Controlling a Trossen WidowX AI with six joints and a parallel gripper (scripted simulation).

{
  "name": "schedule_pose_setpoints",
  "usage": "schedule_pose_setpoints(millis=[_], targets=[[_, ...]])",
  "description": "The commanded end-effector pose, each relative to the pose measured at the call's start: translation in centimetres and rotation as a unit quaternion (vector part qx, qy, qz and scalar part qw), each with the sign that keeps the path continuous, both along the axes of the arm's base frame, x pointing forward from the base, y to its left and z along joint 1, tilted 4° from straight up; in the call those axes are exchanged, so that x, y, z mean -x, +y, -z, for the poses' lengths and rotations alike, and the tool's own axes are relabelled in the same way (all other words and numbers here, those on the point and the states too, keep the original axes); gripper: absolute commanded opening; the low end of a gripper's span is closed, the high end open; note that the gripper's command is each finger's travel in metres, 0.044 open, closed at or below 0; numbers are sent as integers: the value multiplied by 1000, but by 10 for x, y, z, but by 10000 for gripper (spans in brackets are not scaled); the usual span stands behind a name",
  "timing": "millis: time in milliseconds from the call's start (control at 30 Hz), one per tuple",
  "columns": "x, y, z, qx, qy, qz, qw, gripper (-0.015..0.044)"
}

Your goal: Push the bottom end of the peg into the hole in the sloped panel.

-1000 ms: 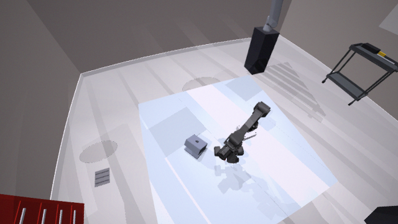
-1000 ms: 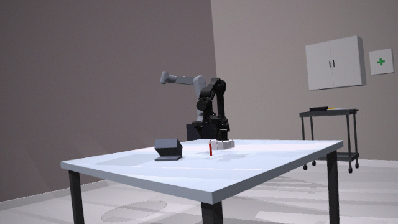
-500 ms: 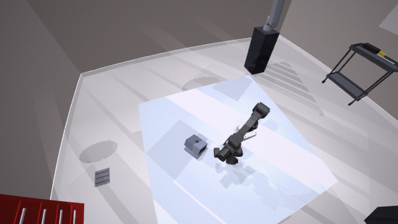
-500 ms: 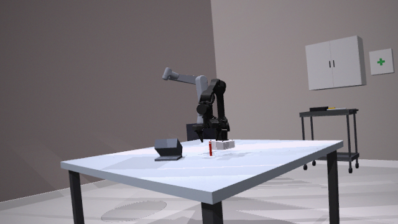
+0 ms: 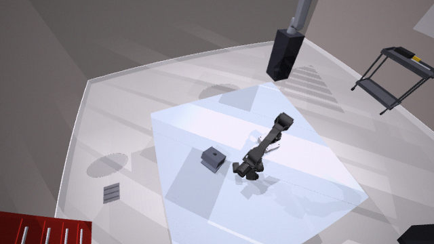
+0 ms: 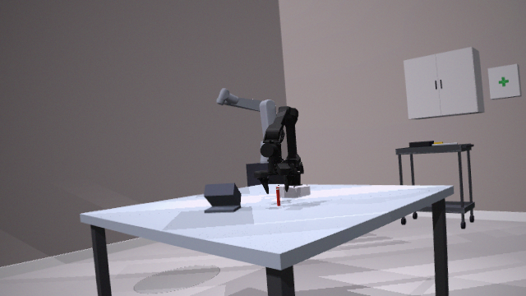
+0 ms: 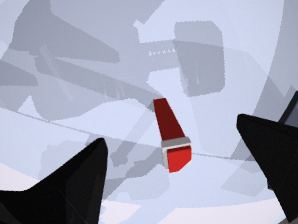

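Note:
A small red peg (image 6: 278, 196) (image 7: 169, 125) with a grey band stands upright on the pale table (image 5: 271, 210) (image 6: 288, 234). My gripper (image 5: 241, 170) (image 6: 276, 187) (image 7: 174, 132) is open and empty. It hangs just above the peg, with one dark finger on either side of it in the wrist view. In the top view the arm hides the peg. The grey sloped panel (image 5: 213, 158) (image 6: 222, 194) stands to the left of the gripper, apart from it, with a small dark hole (image 5: 215, 154) in its face.
A white block (image 6: 297, 190) sits just behind the peg. A black pedestal (image 5: 285, 54) with a grey arm (image 6: 246, 103) stands behind the table. A dark cart (image 5: 390, 78) (image 6: 436, 164) stands off to the right, a red rack (image 5: 44, 230) on the floor.

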State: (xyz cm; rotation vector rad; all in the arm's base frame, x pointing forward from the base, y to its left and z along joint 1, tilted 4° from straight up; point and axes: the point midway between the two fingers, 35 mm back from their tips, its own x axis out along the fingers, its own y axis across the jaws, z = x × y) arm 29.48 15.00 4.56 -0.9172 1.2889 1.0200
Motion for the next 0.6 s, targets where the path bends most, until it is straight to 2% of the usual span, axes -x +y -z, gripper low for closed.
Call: schedule_pose_setpoints(millis=[0, 367, 567], targets=[[2, 0, 11, 1, 7, 3, 1000, 440], [3, 0, 19, 1, 7, 3, 1000, 440], [2, 0, 16, 1, 2, 0, 1000, 282]])
